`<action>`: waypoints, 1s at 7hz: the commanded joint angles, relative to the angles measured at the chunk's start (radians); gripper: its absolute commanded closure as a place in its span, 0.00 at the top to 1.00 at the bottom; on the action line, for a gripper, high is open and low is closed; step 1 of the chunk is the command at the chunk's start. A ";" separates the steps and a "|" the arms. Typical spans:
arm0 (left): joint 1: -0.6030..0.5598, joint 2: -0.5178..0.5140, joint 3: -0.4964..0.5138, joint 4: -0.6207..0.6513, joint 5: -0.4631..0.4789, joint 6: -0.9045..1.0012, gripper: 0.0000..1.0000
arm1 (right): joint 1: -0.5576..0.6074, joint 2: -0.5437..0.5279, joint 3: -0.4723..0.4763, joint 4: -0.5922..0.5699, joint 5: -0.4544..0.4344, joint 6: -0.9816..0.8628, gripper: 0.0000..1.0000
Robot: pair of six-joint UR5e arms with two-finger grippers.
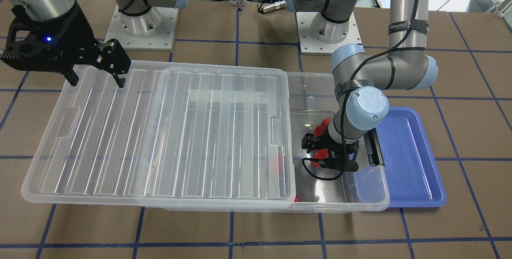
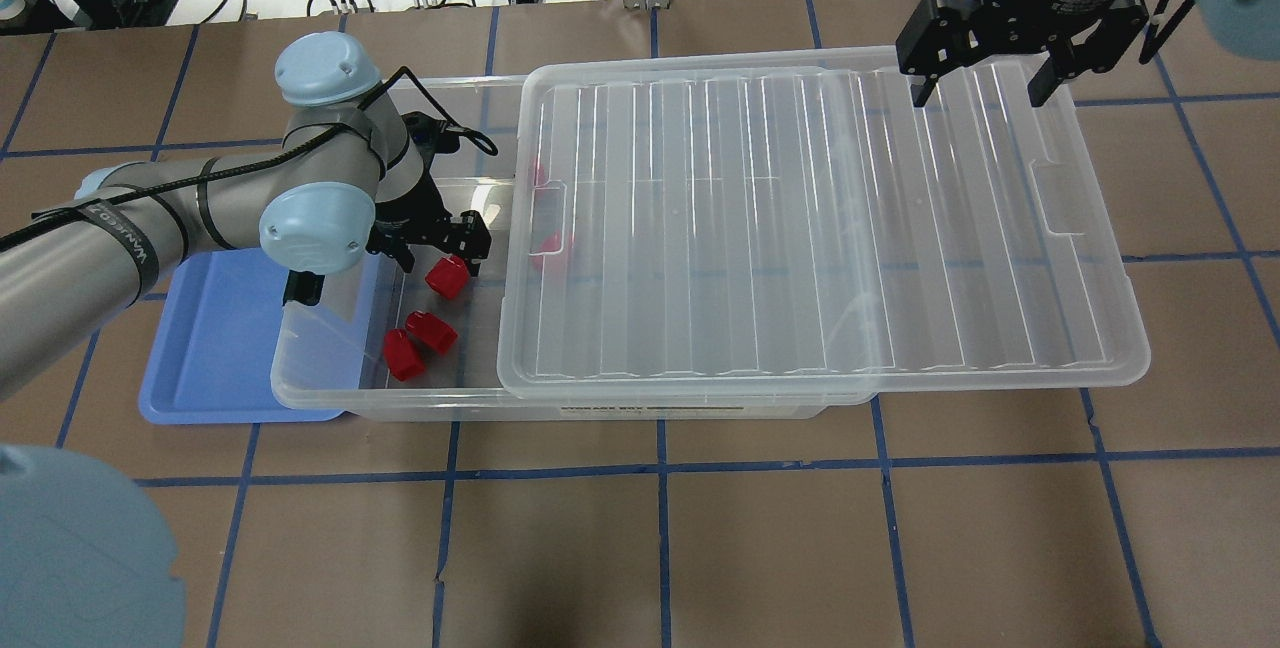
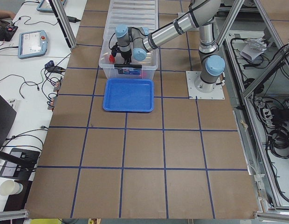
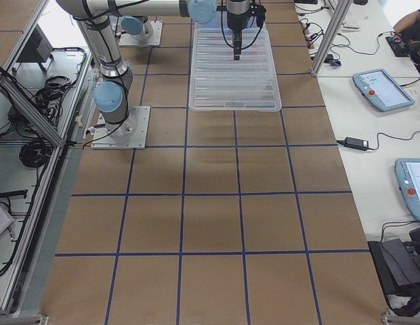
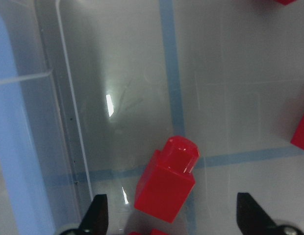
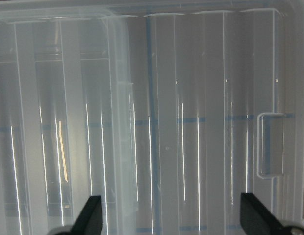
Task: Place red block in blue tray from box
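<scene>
Left fingers (image 5: 97, 215) spread wide, straddling the red block (image 5: 166, 182) on the floor of the box (image 2: 600, 409) — clear of it. Right fingers (image 6: 89, 217) wide too, above the lid (image 2: 800, 228); blue tray (image 2: 215, 348) sits just beside the box.

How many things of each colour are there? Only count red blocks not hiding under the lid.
Red blocks: 3
Blue tray: 1
Clear box: 1
Clear lid: 1
Total: 6
Red blurs under the lid are not counted.
</scene>
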 commanded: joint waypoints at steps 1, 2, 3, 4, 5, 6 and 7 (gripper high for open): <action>0.000 -0.016 -0.006 -0.002 0.003 -0.002 0.84 | 0.005 -0.002 0.003 0.006 -0.012 0.003 1.00; 0.000 -0.023 -0.008 0.020 0.007 0.005 0.78 | 0.005 -0.001 0.003 0.001 -0.007 0.002 1.00; 0.000 -0.032 -0.016 0.053 0.009 0.005 0.72 | 0.005 0.004 0.003 0.000 -0.004 0.002 1.00; 0.000 -0.029 -0.028 0.056 0.010 0.005 0.62 | 0.005 -0.001 0.002 0.001 -0.006 0.002 1.00; -0.003 -0.023 -0.034 0.056 0.012 -0.004 0.47 | 0.005 -0.001 0.005 0.004 -0.009 0.002 1.00; -0.003 -0.007 -0.023 0.061 0.013 -0.004 0.37 | 0.005 0.001 0.005 0.003 -0.009 0.002 1.00; -0.003 0.006 -0.017 0.058 -0.002 -0.008 0.28 | 0.005 0.001 0.006 0.004 -0.009 0.002 1.00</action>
